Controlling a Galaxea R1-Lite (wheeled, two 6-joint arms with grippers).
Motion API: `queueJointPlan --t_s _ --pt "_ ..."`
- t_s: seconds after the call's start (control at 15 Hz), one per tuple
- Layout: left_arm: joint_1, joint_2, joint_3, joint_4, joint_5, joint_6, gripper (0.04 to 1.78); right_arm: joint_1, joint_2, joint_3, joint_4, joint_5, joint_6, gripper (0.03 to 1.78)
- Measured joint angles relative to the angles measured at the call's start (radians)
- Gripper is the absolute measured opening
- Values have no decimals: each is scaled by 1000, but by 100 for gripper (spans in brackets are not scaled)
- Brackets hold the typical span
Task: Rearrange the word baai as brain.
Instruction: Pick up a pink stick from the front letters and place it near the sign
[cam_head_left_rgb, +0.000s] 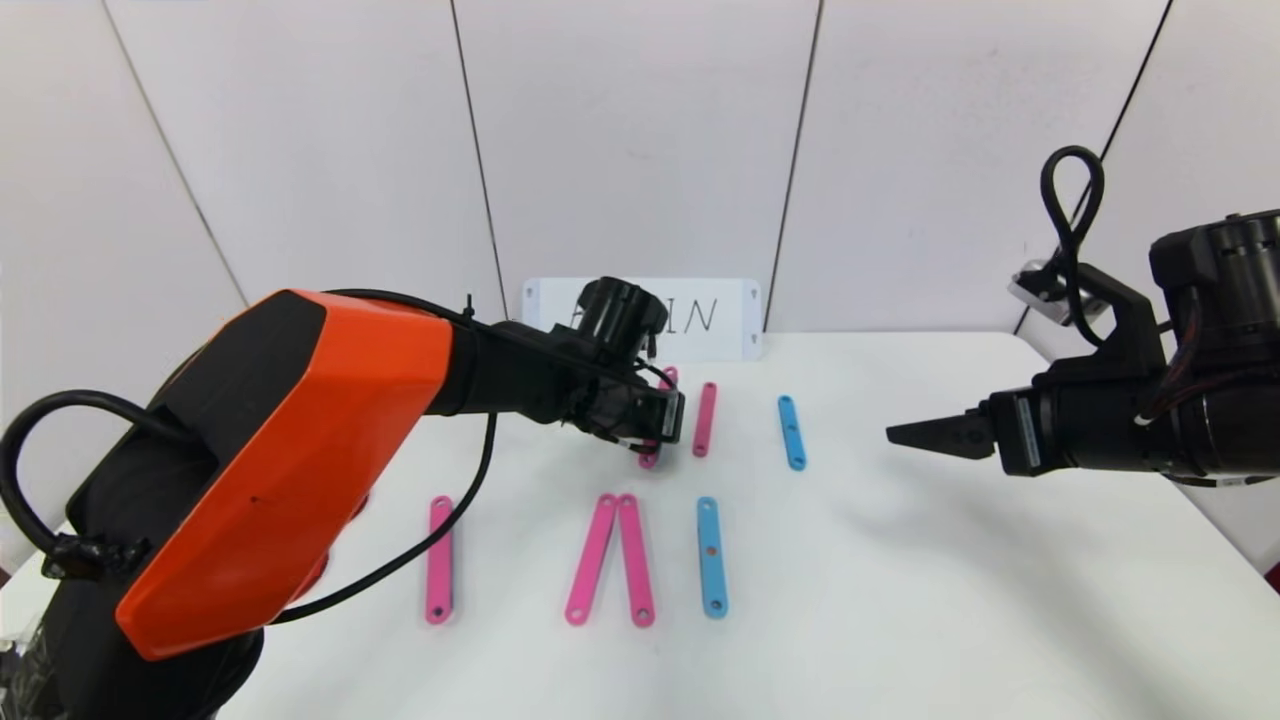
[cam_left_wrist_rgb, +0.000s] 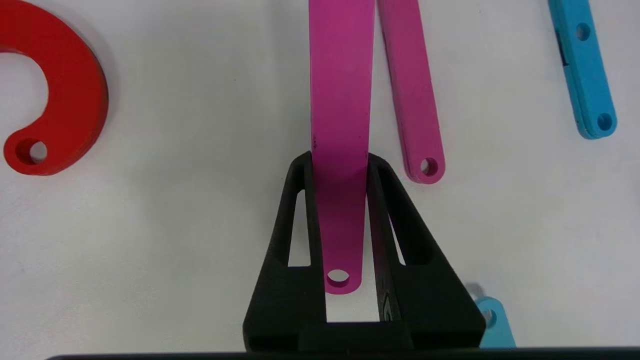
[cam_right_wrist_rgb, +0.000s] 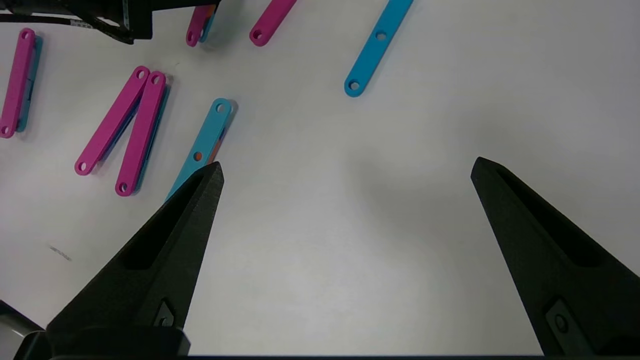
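Note:
The word's pieces lie spread over the white table (cam_head_left_rgb: 900, 600). My left gripper (cam_head_left_rgb: 662, 420) is shut on a pink strip (cam_left_wrist_rgb: 341, 100) near its holed end, and the strip runs straight out from between the fingers (cam_left_wrist_rgb: 300, 200). Beside it lie another pink strip (cam_head_left_rgb: 705, 419) and a light-blue strip (cam_head_left_rgb: 792, 432). Nearer me are a pink strip (cam_head_left_rgb: 439, 560), two pink strips (cam_head_left_rgb: 612, 558) meeting in a narrow V, and a light-blue strip (cam_head_left_rgb: 711, 556). A red curve (cam_left_wrist_rgb: 70, 95) rests to one side of the held strip. My right gripper (cam_head_left_rgb: 915, 435) hovers open over bare table at the right.
A white card (cam_head_left_rgb: 730, 315) with black handwriting stands against the back wall, partly hidden by my left wrist. The orange left arm (cam_head_left_rgb: 290, 450) covers the table's left part. The table edge runs along the right (cam_head_left_rgb: 1230, 540).

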Motion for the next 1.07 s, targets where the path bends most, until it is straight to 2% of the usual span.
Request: queueJointPlan --t_s 0.27,0.53,0.67,0.87,1.07 --pt "-19 23 -14 0 47 -8 30 -1 0 1 0 0 0 174" --pt "-26 31 -19 0 49 -11 30 -3 -2 1 0 0 0 174" --pt "-26 33 -18 -1 47 -11 37 -3 -2 2 0 0 0 174" --pt "-29 38 -18 -5 46 -13 66 -7 -2 3 0 0 0 174" --pt "-29 40 -20 -5 46 -24 117 -9 -2 3 0 1 0 174"
